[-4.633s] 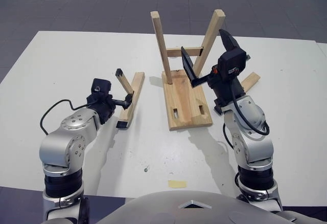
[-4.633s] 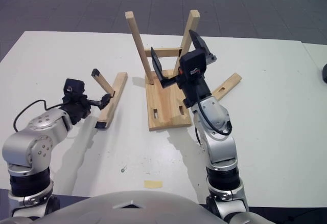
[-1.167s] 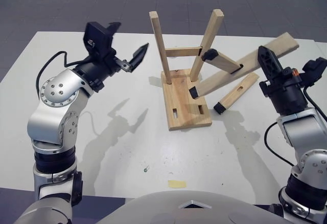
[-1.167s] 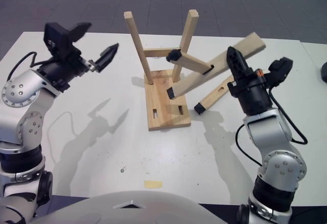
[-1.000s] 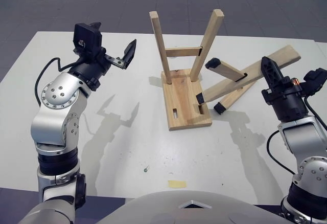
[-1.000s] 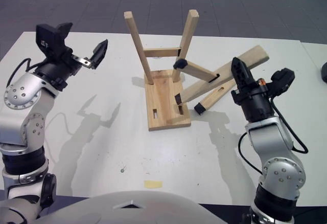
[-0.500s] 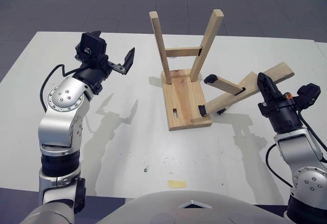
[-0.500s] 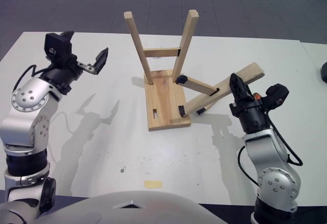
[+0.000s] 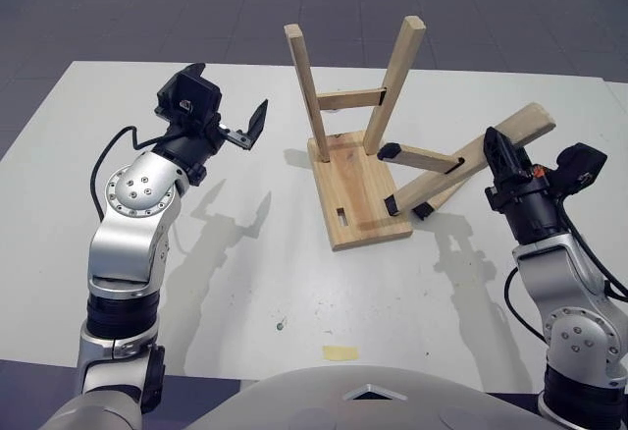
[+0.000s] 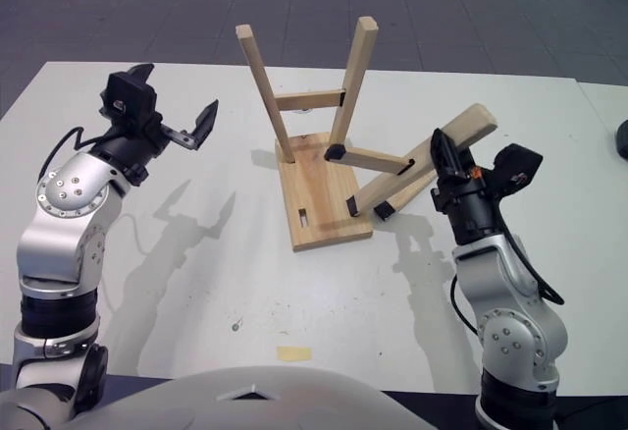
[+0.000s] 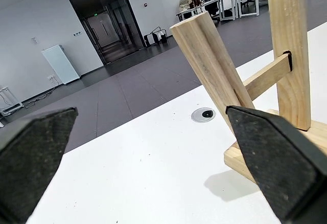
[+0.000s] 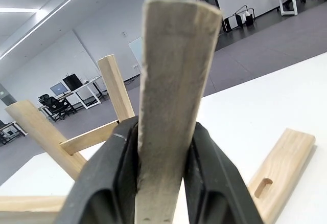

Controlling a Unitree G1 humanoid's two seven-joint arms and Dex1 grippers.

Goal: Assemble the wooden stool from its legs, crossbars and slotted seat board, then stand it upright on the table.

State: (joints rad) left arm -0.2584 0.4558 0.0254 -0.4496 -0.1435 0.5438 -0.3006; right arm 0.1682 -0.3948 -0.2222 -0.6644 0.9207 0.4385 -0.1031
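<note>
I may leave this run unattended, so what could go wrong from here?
The tilted leg in the right end effector rests its foot near the seat board's edge, seemingly not in a slot; pushing could shove the board. Its crossbar ends close to the upright leg and might knock it. The open left end effector steadies nothing.

left arm: is hanging raised with elbow bent, forearm angling up and forward | left gripper (image 9: 226,96): is gaping wide, gripping nothing | right arm: is standing upright, wrist leaning inward | right gripper (image 9: 494,155): is pinching a wooden leg (image 9: 525,121) between both fingers, holding it slanted
</note>
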